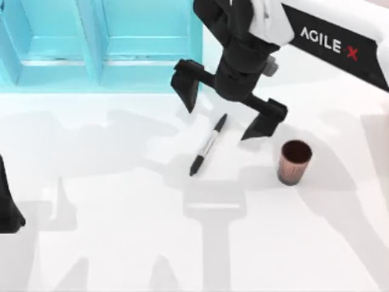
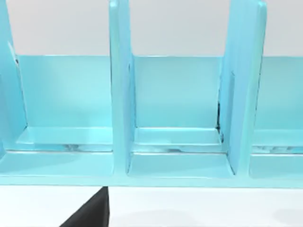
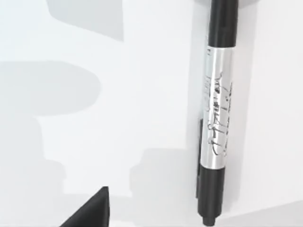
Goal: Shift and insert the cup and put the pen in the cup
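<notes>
Top view: right hand [image 1: 228,109] seen spread wide, grasping nothing, poised over upper end of pen [image 1: 208,145]. Pen laid flat on white desk [image 1: 121,243], slanted. Cup [image 1: 294,162] stood upright on desk, right of pen, apart from it. Blue rack [image 1: 91,45] placed beyond pen. Left hand [image 1: 9,207] parked far left of pen; its state cannot be told.

Left wrist view: rack [image 2: 180,142] compartments faced.

Right wrist view: pen [image 3: 217,113] seen lying on desk, printed barrel between black ends.

The black-capped, grey-barrelled pen [image 1: 208,145] lies flat on the table, left of the upright copper cup [image 1: 295,162].
</notes>
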`<state>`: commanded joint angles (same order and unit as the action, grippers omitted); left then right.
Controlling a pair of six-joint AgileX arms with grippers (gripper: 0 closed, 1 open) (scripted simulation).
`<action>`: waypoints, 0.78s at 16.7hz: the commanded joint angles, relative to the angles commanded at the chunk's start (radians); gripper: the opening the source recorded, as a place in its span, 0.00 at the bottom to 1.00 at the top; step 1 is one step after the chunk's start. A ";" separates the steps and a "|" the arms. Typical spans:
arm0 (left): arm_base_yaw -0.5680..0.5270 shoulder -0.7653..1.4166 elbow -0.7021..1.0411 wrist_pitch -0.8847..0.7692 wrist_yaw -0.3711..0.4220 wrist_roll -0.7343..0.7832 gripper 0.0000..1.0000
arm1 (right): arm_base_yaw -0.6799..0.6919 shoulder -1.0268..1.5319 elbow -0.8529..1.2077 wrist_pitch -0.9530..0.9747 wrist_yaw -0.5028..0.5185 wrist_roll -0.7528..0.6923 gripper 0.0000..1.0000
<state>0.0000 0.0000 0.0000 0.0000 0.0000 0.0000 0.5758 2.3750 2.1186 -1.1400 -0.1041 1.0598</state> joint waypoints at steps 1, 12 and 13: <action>0.000 0.000 0.000 0.000 0.000 0.000 1.00 | 0.000 0.000 0.000 0.000 0.000 0.000 1.00; 0.000 0.000 0.000 0.000 0.000 0.000 1.00 | 0.018 0.144 -0.084 0.243 0.005 0.019 1.00; 0.000 0.000 0.000 0.000 0.000 0.000 1.00 | 0.021 0.157 -0.095 0.258 0.006 0.022 1.00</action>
<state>0.0000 0.0000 0.0000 0.0000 0.0000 0.0000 0.5972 2.5316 2.0236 -0.8820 -0.0983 1.0821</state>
